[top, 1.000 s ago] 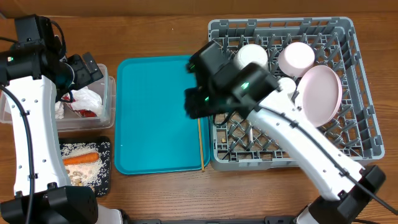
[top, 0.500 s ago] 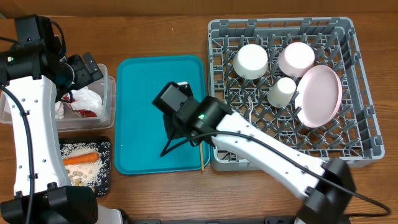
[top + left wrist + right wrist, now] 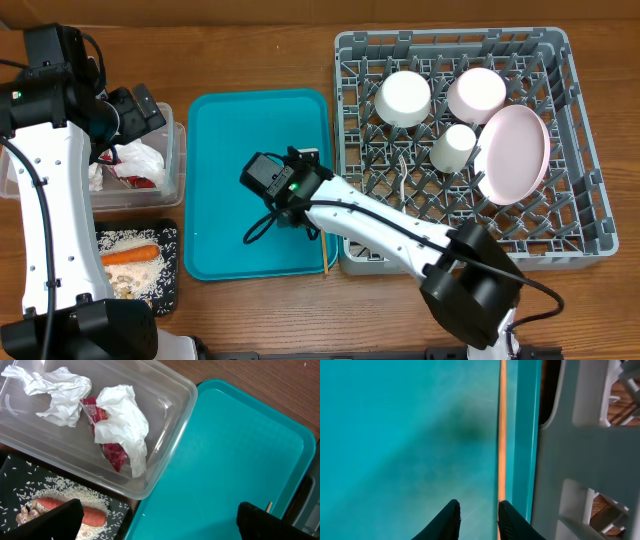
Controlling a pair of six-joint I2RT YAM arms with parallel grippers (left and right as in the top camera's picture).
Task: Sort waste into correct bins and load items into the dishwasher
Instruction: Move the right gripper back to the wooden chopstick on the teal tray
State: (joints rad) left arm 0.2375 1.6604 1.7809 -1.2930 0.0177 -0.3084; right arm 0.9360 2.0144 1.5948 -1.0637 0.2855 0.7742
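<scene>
**Wooden chopstick against the tray wall: getting hold of it cleanly**

Only the thin wooden chopstick [image 3: 502, 435] looks left to load. It lies flat on the teal serving tray [image 3: 230, 150], along the tray's right wall, on the side nearest the grey dish rack [image 3: 450, 38]. The white bowl [image 3: 404, 97], pink bowl [image 3: 476, 92], small cup [image 3: 452, 146] and pink plate [image 3: 515, 150] already stand in the rack.

The difficulty, as I judge it, is the tray wall. With the stick tucked so near the wall, there is little room for a finger on that side. A sound approach would be to straddle the stick across its width, one finger on the open floor of the tray and the other slid down between stick and wall, then close gently and lift straight up. If no room is found, nudging the stick toward the tray's middle first would help. A grip near the stick's middle should keep it from tipping on the way to the rack.

The right arm reaches across from the rack side and bends low over the tray, wrist pointing down. The right gripper [image 3: 477, 510] has its fingers a narrow gap apart, bare tray floor between them. The stick runs just at the inner edge of the finger nearer the wall; it is not pinched.

The left gripper [image 3: 160, 510] hangs above the clear tub [image 3: 165, 405] at the bench's left, fingers spread wide and empty.
</scene>
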